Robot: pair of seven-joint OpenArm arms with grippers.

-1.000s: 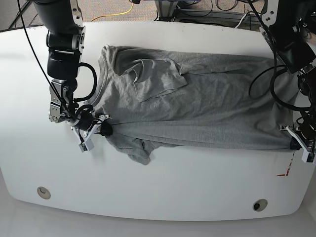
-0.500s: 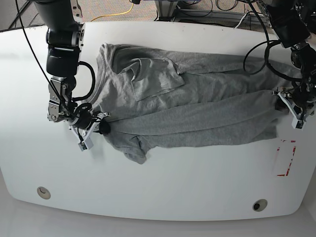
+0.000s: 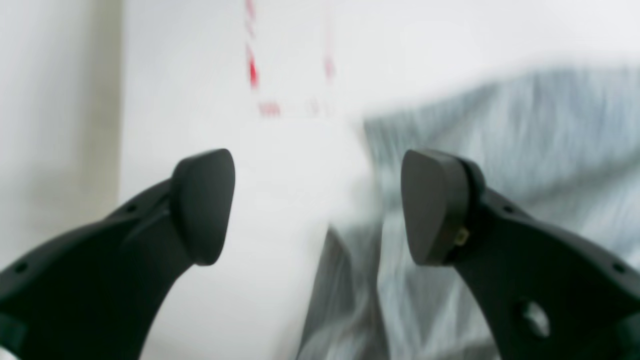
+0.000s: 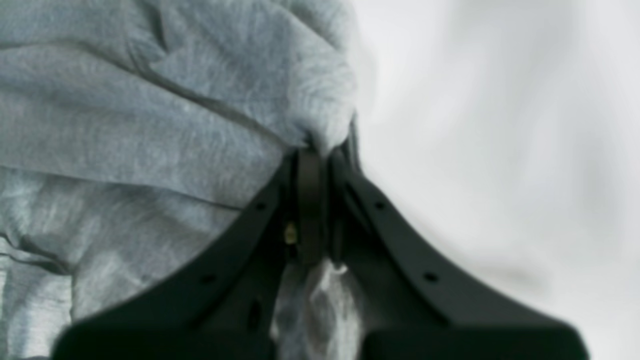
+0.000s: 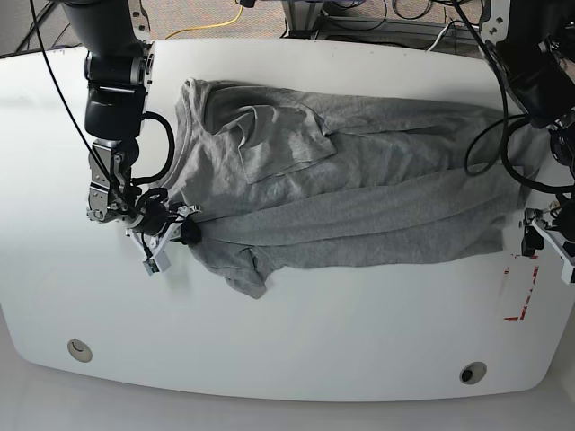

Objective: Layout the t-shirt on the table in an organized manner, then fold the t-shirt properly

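Grey heathered cotton, the short-sleeved t-shirt [image 5: 359, 202] lies stretched across the glossy white table [image 5: 296, 346], its length running from the left side of the base view to the right, with one sleeve folded over the chest and the near long edge doubled back on itself. At the left side of that view the right arm's black gripper [image 5: 180, 235] is pinched tight on the fabric near the shoulder; the right wrist camera shows its jaws together with a wad of cloth bunched between them. Off the shirt's far right end, the left arm's black gripper [image 3: 317, 205] hangs with its jaws wide apart and nothing between them, the shirt's edge just beside one finger. Red tape marks [image 5: 519, 292] lie on the table near it.
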